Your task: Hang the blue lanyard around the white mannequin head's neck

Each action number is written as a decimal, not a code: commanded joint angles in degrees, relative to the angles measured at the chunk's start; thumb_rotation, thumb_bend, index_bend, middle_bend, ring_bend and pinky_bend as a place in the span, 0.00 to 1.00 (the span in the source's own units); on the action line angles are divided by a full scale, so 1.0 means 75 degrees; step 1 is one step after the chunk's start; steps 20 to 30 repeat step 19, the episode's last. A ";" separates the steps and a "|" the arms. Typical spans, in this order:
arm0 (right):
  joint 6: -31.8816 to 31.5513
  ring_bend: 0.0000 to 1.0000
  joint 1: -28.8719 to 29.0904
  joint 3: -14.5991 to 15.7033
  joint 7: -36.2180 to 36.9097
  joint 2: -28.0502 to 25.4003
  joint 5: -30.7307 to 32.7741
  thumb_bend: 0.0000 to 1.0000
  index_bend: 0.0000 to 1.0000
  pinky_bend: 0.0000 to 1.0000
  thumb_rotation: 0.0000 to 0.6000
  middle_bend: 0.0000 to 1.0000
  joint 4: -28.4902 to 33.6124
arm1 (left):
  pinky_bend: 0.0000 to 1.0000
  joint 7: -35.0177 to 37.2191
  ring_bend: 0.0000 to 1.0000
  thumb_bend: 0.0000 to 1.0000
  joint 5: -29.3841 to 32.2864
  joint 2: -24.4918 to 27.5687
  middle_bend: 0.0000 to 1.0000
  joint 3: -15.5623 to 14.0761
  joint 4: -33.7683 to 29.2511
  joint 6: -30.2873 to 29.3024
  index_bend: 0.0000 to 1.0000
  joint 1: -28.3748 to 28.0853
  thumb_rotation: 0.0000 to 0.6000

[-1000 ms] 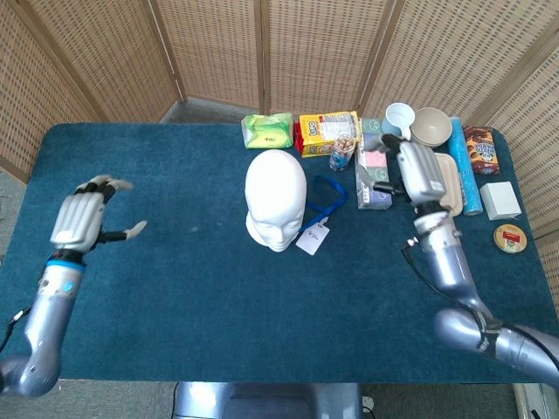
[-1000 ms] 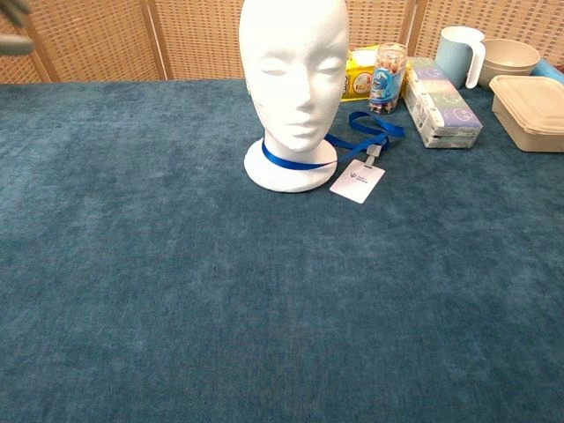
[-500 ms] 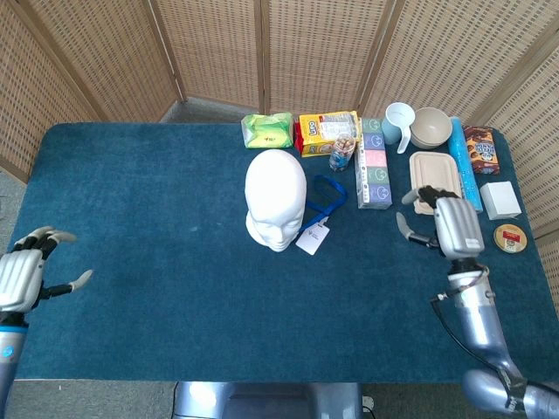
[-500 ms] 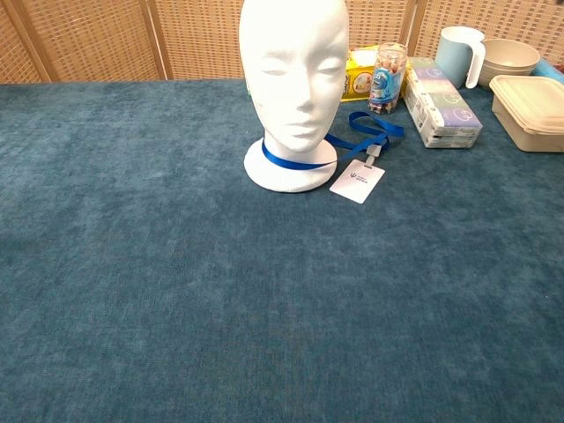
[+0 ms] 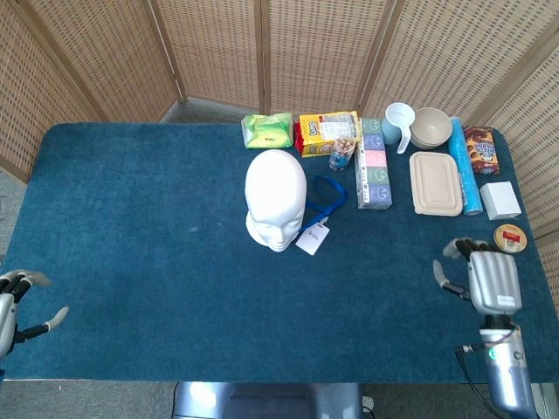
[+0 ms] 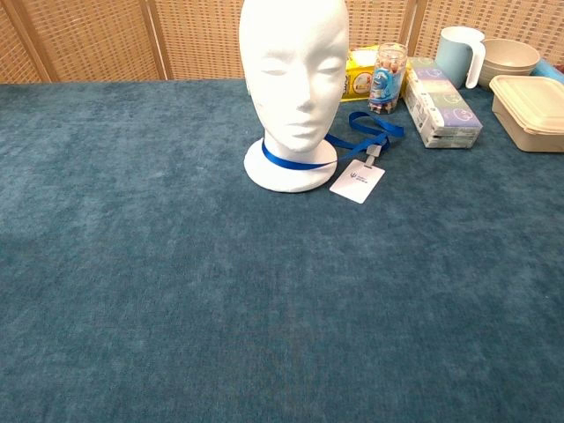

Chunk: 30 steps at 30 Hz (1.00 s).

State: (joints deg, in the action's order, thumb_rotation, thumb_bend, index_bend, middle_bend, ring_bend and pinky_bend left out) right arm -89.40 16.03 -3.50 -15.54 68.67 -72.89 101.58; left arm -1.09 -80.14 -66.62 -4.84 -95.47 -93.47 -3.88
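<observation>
Right hand (image 5: 491, 281) sat nearest the camera in the head view, low by the table's front-right corner, fingers spread and holding nothing. Left hand (image 5: 10, 310) was barely in frame at the front-left corner, fingers apart too, also empty. Neither one showed up in the chest view at all.

Moving back from there, it was all bare blue cloth (image 6: 264, 308) until you got to the head (image 6: 294, 88), standing upright around the middle of the table, facing the front edge. Both hands were well apart from it. The head lay up and to the left of the right hand, and up and far to the right of the left hand, so I'd say the right hand was the nearer one.

The lanyard (image 6: 304, 162) was looped round the neck, with the strap lying on the base just under the chin. From the head's right side the rest of the strap trailed back and right along the cloth, and the white badge (image 6: 358, 181) lay flat just beside the base.

Behind and right of the head were the candy jar (image 6: 389, 79) and a tissue pack (image 6: 442, 104), both close to the trailing strap.

Honestly, to me the job looked done, with nothing left to reach for.
</observation>
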 commanded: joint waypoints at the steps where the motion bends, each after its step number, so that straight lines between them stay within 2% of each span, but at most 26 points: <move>1: -0.0206 0.50 -0.0357 0.0234 -0.0307 -0.0075 0.0006 0.45 0.49 0.48 0.59 0.52 0.0136 | 0.20 -0.0089 0.24 0.19 -0.0050 -0.0107 0.35 -0.0076 -0.0063 -0.0046 0.39 0.0174 0.67; 13: -0.0562 0.50 -0.0973 0.0282 -0.0221 -0.0075 -0.0292 0.45 0.51 0.47 0.59 0.53 0.0098 | 0.20 -0.0763 0.26 0.19 -0.0287 0.0055 0.35 0.0023 -0.0566 -0.0134 0.40 0.0432 0.67; 30: -0.0409 0.50 -0.1031 0.0186 -0.0112 -0.0046 -0.0275 0.45 0.52 0.47 0.59 0.53 0.0060 | 0.20 -0.0832 0.26 0.19 -0.0278 0.0088 0.35 0.0110 -0.0688 -0.0098 0.40 0.0503 0.67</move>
